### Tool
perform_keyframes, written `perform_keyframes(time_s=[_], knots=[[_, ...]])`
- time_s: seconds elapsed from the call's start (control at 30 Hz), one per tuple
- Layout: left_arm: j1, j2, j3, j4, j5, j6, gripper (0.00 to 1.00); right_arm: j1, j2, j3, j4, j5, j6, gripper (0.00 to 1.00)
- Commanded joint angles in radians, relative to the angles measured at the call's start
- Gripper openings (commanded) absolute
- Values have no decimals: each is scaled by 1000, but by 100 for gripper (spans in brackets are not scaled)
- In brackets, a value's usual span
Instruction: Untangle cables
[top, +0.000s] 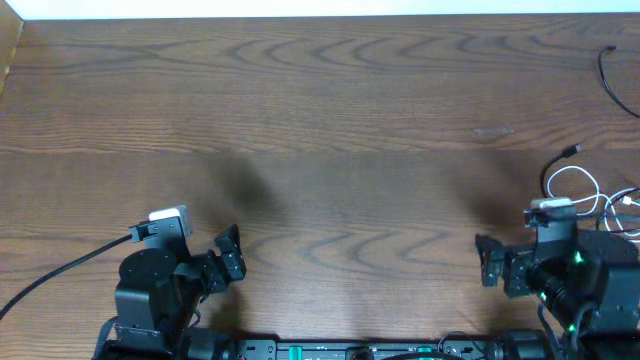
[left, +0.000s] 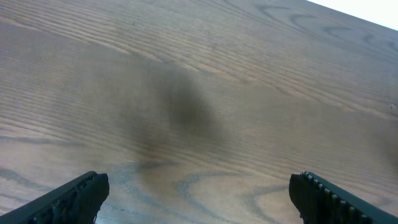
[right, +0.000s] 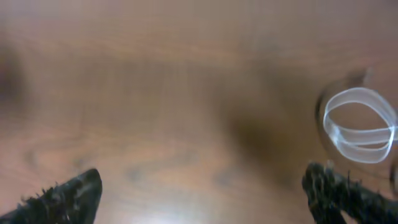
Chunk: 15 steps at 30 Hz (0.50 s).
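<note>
Coiled white cable (top: 575, 169) near right tool (top: 485, 260)

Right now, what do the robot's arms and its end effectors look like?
Both arms are chunky and black. The left arm has a white block on top and a black cable trailing off it. The right arm carries a similar white block and a small green light. The left end effector and right end effector each have two black fingers with ridged edges.

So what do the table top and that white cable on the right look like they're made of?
Table top: wood or wood-look laminate, matte brown, with arched grain lines; which one is unclear. White cable: likely plastic-sheathed, smooth, slightly glossy, thin and lying in soft loops.
</note>
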Motion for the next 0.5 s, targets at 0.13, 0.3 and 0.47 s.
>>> perform_keyframes(time_s=[0.13,0.3,0.47], knots=[[2,-3,-4,0,1,17,97,1,-196,-240,387,-5,-90,99],[2,-3,-4,0,1,17,98,3,-323,-424,690,-8,-90,99],[2,-3,-4,0,1,17,98,3,-416,-570,913,-8,-90,99]])
